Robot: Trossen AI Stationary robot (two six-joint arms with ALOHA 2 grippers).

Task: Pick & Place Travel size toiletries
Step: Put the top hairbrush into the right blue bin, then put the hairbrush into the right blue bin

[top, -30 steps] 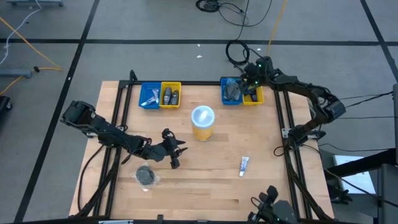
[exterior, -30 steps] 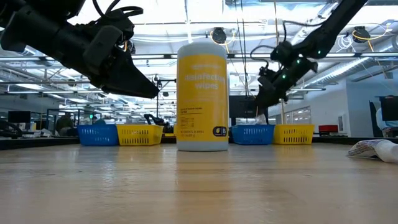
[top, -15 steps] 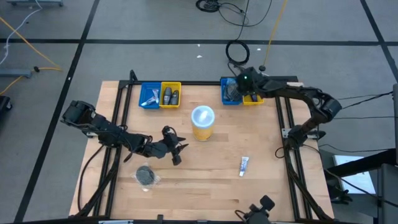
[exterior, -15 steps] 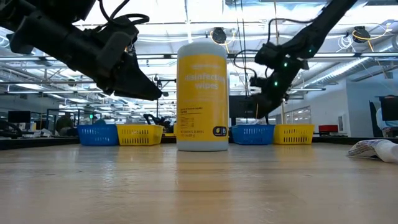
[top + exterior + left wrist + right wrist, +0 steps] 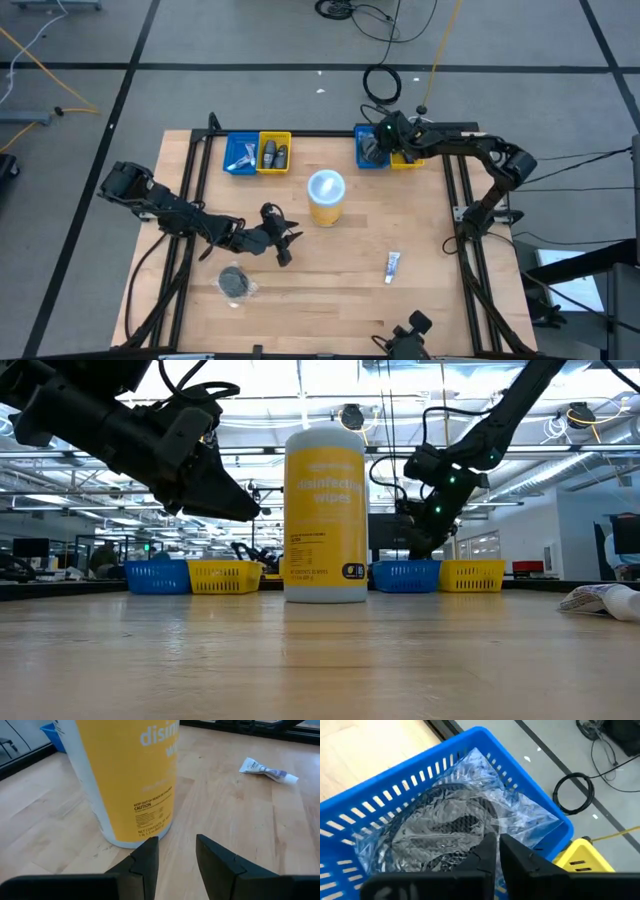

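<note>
High view: most toiletries binned; wrapped disc (image 5: 235, 283) and tube (image 5: 392, 265) left on table (image 5: 330, 300). Tube long axis running near-to-far.

Left wrist view: left gripper (image 5: 175, 857) slightly open, empty, facing yellow canister (image 5: 125, 775).

Right wrist view: right gripper (image 5: 495, 851) nearly closed, apparently empty, over wrapped discs (image 5: 445, 827) in blue bin (image 5: 530, 805).

Tall yellow wipes canister (image 5: 326, 197) stands mid-table, the main obstacle, right in front of the left gripper (image 5: 284, 247). Open wood runs from the canister to the white tube (image 5: 393, 264) and along the near edge. Wrapped disc (image 5: 236, 283) sits front-left. Back edge is blocked by two bin pairs (image 5: 258, 153) (image 5: 388, 148); right gripper (image 5: 378, 142) hangs over the right blue bin, full of wrapped items (image 5: 445, 827).
</note>
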